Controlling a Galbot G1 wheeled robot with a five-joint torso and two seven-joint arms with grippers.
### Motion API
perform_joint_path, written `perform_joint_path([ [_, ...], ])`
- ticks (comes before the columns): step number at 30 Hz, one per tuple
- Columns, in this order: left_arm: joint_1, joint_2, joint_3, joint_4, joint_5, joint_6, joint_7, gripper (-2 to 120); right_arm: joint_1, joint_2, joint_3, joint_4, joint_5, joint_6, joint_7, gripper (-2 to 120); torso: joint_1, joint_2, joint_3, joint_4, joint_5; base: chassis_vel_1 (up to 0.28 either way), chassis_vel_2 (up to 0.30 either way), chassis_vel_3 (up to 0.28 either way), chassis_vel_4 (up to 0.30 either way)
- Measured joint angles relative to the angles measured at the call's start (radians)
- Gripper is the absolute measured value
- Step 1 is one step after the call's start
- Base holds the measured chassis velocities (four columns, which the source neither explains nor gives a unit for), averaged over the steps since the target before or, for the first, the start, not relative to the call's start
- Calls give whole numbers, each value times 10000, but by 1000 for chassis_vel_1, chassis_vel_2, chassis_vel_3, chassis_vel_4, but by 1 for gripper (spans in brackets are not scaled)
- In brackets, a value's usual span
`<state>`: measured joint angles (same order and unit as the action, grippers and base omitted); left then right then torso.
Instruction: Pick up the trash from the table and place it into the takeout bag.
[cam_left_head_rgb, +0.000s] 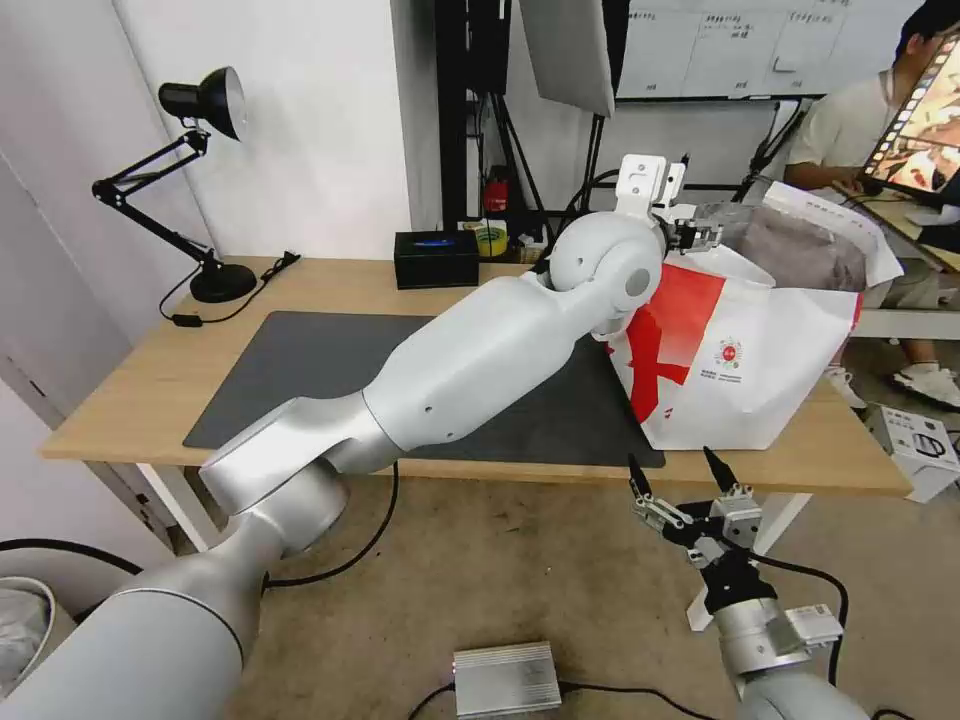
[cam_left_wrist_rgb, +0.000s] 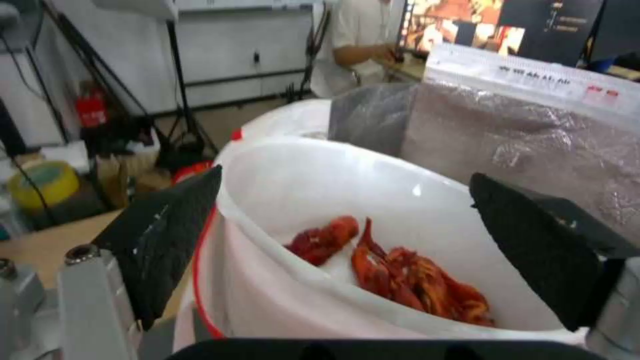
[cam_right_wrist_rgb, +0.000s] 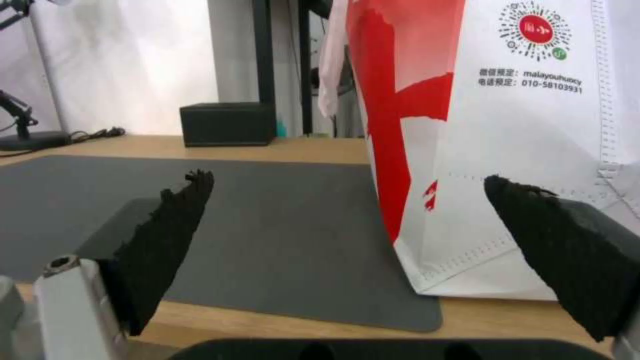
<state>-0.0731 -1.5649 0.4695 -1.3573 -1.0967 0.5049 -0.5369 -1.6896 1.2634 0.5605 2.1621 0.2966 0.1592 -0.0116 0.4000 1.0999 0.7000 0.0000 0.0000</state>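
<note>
The white bowl (cam_left_wrist_rgb: 373, 200) of red shells (cam_left_wrist_rgb: 407, 275) sits tilted in the mouth of the takeout bag (cam_left_head_rgb: 760, 360), against its silver foil lining (cam_left_wrist_rgb: 533, 140). My left gripper (cam_left_head_rgb: 700, 232) hovers over that opening with its jaws spread wide on either side of the bowl; its midpoint in the wrist view (cam_left_wrist_rgb: 347, 176) falls on the bowl's inner wall. My right gripper (cam_left_head_rgb: 671, 460) is open and holds nothing, low in front of the table's (cam_left_head_rgb: 150, 380) front edge. From its wrist view (cam_right_wrist_rgb: 348, 177) it faces the bag's red-and-white side (cam_right_wrist_rgb: 520, 150).
A dark grey mat (cam_left_head_rgb: 320, 370) covers the middle of the table. A black desk lamp (cam_left_head_rgb: 200, 100) stands at the far left, a black box (cam_left_head_rgb: 435, 258) at the back edge. A silver unit (cam_left_head_rgb: 505, 678) and a white box (cam_left_head_rgb: 915, 445) lie on the floor.
</note>
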Motion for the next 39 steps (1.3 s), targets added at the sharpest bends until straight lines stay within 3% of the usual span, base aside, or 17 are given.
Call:
perform_joint_path([
  [2,34,71,7,-40,158,-106,107,100,0,0,0,0,0,0,0,100,0,0,0,0,-1,0,0,0,0],
  [5,147,494,98,-91,1405,-848,892,100,0,0,0,1,0,1,0,100,0,1,0,-1,0,0,0,0,0],
  [6,147,494,98,-91,1405,-848,892,100,0,0,0,1,0,1,0,100,0,1,0,-1,0,0,0,0,0],
  [9,377,1104,99,-335,2244,-1518,1383,100,0,0,0,0,0,0,0,100,0,0,0,1,-2,0,0,0,0],
  [20,1976,2586,-320,-1182,3948,-2970,2166,95,1,0,0,1,0,0,-1,100,0,1,0,1,-4,0,0,0,0],
  [25,2545,3005,-928,-1546,4799,-2928,2663,95,0,0,0,1,0,0,0,100,0,1,0,0,-3,0,0,0,0],
  [39,3639,3792,-1867,-2571,5429,-2428,3107,100,1,0,0,1,0,0,0,100,0,2,0,0,-2,0,0,0,0],
])
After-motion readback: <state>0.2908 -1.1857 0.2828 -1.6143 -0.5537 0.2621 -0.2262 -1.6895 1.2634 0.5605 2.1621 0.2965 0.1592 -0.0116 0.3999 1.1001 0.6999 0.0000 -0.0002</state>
